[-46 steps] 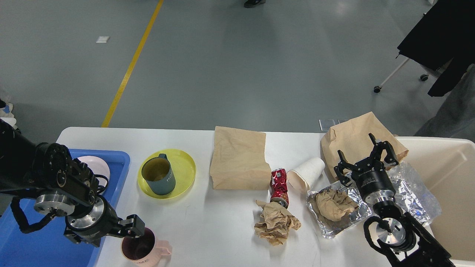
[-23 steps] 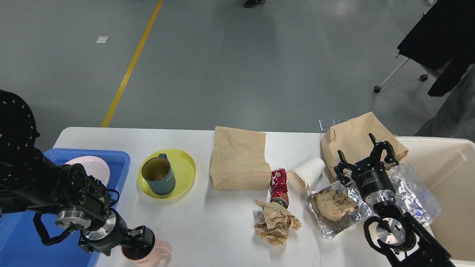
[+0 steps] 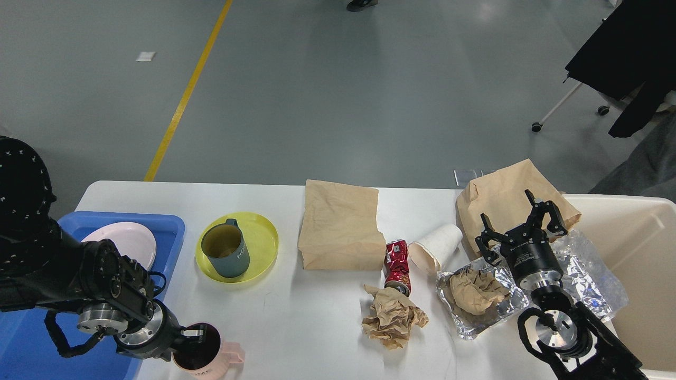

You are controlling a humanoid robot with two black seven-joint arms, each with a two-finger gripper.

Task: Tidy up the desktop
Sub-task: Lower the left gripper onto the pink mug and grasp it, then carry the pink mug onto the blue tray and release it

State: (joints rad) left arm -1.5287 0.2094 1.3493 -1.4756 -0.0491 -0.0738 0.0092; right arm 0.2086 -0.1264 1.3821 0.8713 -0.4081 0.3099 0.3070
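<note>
The white desktop (image 3: pixel 274 311) holds litter and dishes. A pink mug (image 3: pixel 224 356) stands at the front left edge. My left gripper (image 3: pixel 196 334) is at the mug's rim with a finger reaching into its mouth; its two fingers cannot be told apart. My right gripper (image 3: pixel 520 227) is open and empty, above the edge of a foil tray (image 3: pixel 475 316) that holds a crumpled brown paper ball (image 3: pixel 475 290). In the middle are a crushed red can (image 3: pixel 397 264), a tipped white paper cup (image 3: pixel 435 245), a crumpled brown paper (image 3: pixel 393 316) and a flat paper bag (image 3: pixel 340 227).
A blue tray (image 3: pixel 169 224) at the left holds a pink plate (image 3: pixel 127 240). A dark mug (image 3: pixel 227 253) stands on a yellow plate (image 3: pixel 264 237). A second paper bag (image 3: pixel 501 195) and loose foil (image 3: pixel 591 274) lie beside a cream bin (image 3: pixel 644 253) at the right.
My left arm has swung down and back to the left, uncovering the pink plate, while its gripper stays at the pink mug's rim. The mug and the right arm have not moved.
</note>
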